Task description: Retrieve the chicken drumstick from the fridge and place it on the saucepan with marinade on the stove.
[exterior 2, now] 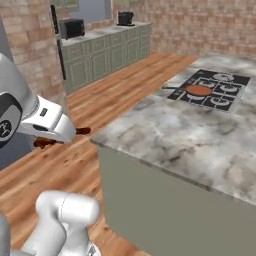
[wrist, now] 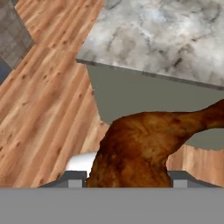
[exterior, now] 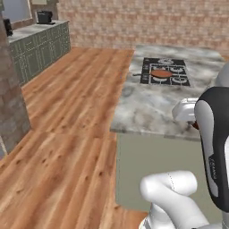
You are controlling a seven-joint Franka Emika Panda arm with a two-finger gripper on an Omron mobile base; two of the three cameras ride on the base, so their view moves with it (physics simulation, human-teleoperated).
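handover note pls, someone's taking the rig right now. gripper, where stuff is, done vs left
Gripper: shut on the chicken drumstick, carried in the air off the near end of the marble counter.
Saucepan with marinade: on the stove at the counter's far end, handle pointing left in the left base view.
Done: drumstick is out of the fridge and in hand.
Left: bring the arm over the stove, set the drumstick in the saucepan, release.
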